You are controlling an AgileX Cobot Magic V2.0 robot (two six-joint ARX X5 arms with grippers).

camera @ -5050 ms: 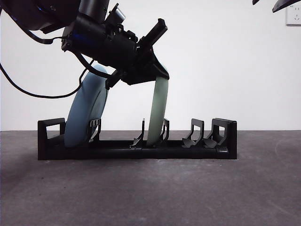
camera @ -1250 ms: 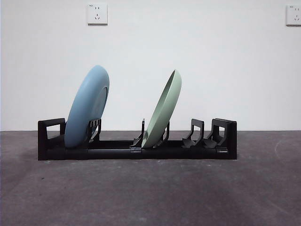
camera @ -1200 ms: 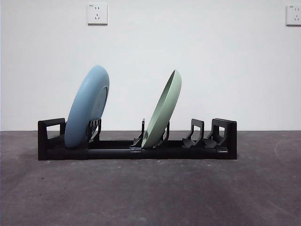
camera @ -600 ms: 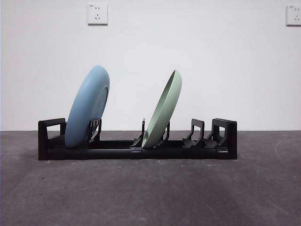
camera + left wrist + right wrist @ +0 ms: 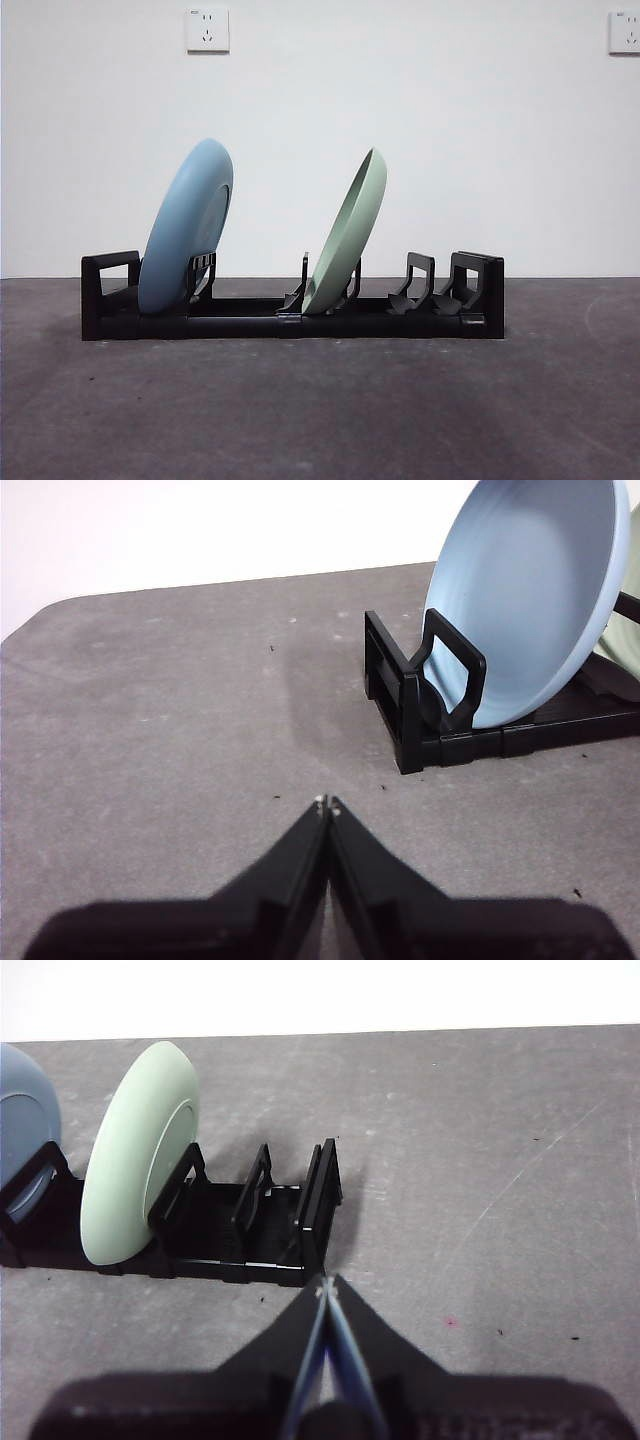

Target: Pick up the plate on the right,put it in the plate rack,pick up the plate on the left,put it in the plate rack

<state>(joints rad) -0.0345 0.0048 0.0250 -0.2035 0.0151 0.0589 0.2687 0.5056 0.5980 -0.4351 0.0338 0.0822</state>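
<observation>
The long black plate rack [image 5: 290,322] stands across the table in the front view. A blue plate [image 5: 185,228] leans in its left slots and a pale green plate [image 5: 346,236] leans in its middle slots. From the left wrist view I see the blue plate [image 5: 530,595] and the rack's looped end [image 5: 420,695], with my left gripper [image 5: 326,804] shut and empty, held back from them. In the right wrist view my right gripper [image 5: 325,1283] is shut and empty, just short of the rack's other end [image 5: 318,1208], with the green plate [image 5: 135,1155] beyond.
Grey tabletop [image 5: 320,410] stretches in front of the rack. White wall behind carries two sockets [image 5: 207,29]. Neither arm shows in the front view.
Four seconds ago an arm was at the green plate in the rack; it has since withdrawn out of the front view and the plate leans more. Nothing moved in the last second.
</observation>
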